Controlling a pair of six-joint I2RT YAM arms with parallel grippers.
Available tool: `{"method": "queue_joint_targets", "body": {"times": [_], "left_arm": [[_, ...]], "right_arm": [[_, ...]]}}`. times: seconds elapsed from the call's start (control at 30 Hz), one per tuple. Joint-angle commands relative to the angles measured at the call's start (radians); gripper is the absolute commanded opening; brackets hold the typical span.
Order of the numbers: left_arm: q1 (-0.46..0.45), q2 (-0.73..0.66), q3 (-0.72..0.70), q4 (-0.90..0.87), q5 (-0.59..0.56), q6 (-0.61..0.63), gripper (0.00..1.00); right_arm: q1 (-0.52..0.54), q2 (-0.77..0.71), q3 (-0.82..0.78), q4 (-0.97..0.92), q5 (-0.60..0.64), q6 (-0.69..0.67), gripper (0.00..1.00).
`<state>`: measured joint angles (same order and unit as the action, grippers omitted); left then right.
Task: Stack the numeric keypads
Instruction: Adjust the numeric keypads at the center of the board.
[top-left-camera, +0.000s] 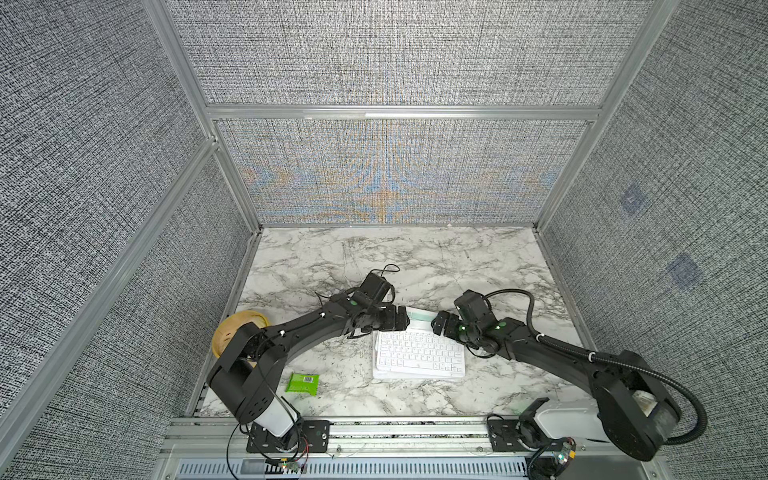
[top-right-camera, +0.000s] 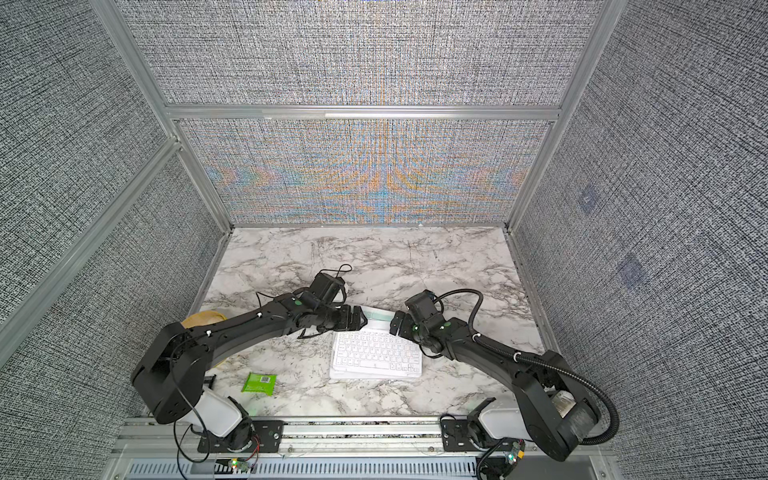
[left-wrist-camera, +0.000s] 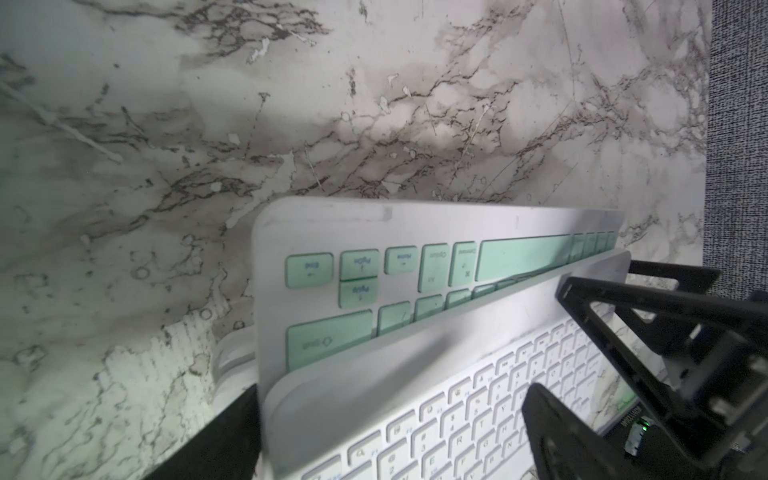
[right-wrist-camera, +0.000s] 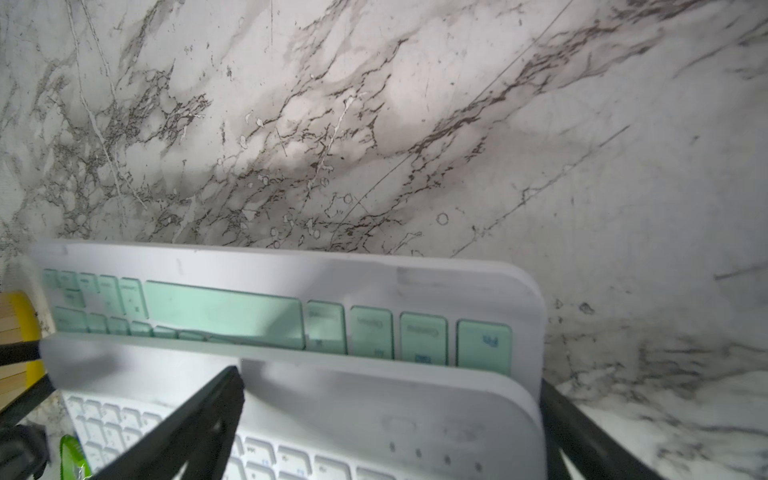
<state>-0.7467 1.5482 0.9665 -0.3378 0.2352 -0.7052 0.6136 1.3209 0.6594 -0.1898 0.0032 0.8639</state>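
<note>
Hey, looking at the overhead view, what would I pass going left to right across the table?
yellow basket → green packet → left gripper → mint-green keypad → right gripper

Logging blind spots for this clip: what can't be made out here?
- Keypad count in the stack: top views, layers too thin.
- Most rows of the mint keypad: wrist views, covered by the white keypad.
- Most of the basket: top views, behind the left arm.
</note>
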Motion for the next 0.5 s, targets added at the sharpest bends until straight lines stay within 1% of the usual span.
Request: {"method": "queue_joint_targets", "body": {"times": [0.0, 0.23, 0.33, 0.47], "left_arm": [[-0.015, -0.025, -0.035, 0.062, 0.102, -0.073, 0.96], [-0.016, -0.063, -0.134, 0.088, 0.056, -0.138, 0.96], [-0.016, -0.079, -0.139, 0.068, 0.007, -0.14, 0.96], [-0.016, -0.09, -0.112, -0.006, -0.068, -0.123, 0.97]], "right_arm": [[0.013, -0.006, 0.01, 0.042, -0.06, -0.002, 0.99], [0.022, 0.028, 0.016, 0.055, -0.065, -0.008, 0.99], [0.032, 0.045, 0.021, 0.064, -0.06, -0.008, 0.99], [0.032, 0.056, 0.028, 0.052, -0.039, -0.016, 0.99]]}}
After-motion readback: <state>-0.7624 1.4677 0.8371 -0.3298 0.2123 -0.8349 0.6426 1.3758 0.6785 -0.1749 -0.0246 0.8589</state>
